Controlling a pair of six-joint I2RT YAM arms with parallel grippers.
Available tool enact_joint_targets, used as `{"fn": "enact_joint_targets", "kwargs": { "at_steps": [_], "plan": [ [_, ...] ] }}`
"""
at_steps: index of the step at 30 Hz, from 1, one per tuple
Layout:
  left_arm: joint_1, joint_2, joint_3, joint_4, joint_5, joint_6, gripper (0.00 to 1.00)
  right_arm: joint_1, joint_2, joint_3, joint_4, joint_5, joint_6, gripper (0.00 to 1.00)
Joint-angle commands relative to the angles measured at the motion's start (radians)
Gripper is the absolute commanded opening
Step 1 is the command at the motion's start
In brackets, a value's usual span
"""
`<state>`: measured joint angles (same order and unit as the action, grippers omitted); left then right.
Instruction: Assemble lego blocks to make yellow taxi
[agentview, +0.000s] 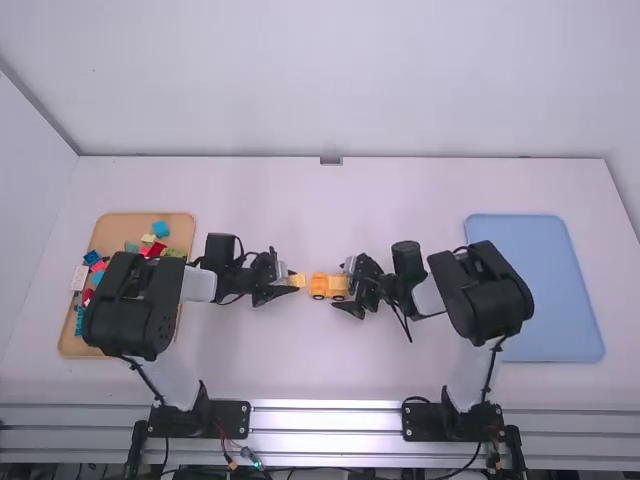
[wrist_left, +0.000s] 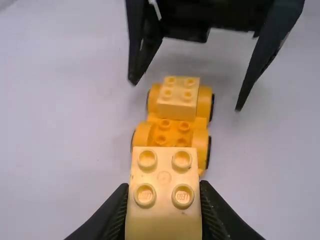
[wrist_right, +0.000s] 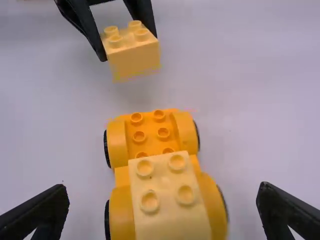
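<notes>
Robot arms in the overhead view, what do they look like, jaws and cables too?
The left arm and right arm look alike: white links, bulky rounded black joint housings, and thin black cables running alongside. Their base mounts are black. The jaws are black too, tapering toward the tips.

Smooth plastic on a matt white rectangular table (agentview: 320, 225)
Pale-yellow studded blocks (wrist_left: 163, 225) and the orange-yellow wheeled base (wrist_right: 116, 145) look like smooth plastic; the blue rectangular tray (agentview: 545, 290) at right, smooth and matt; the silvery ridged rail (agentview: 325, 418) near, metal.
</notes>
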<state>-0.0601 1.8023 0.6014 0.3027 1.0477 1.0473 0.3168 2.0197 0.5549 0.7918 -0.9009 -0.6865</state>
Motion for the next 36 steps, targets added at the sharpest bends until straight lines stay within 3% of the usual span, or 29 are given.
{"fn": "enact_joint_targets", "kwargs": {
  "at_steps": [1,11,15,23,30,36],
  "plan": [
    [-0.022,-0.011,0.041,-0.032,0.036,0.047,0.25,0.013,0.037,0.036,0.016,-0.015,-0.003,0.99],
    [-0.086,0.027,0.101,-0.086,-0.002,0.042,0.23,0.018,0.121,0.106,0.012,-0.019,-0.003,1.0],
    [-0.105,0.053,0.123,-0.086,-0.001,0.042,0.22,0.019,0.122,0.105,0.01,-0.02,-0.008,0.96],
    [-0.111,0.063,0.129,-0.094,-0.02,0.042,0.21,0.018,0.122,0.106,-0.061,-0.108,-0.193,0.82],
    [-0.123,0.083,0.129,-0.078,-0.021,0.043,0.2,0.018,0.122,0.107,-0.066,-0.102,-0.201,0.79],
    [-0.134,0.117,0.152,-0.074,-0.023,0.042,0.17,0.018,0.122,0.107,-0.066,-0.098,-0.201,0.59]
  ]
}}
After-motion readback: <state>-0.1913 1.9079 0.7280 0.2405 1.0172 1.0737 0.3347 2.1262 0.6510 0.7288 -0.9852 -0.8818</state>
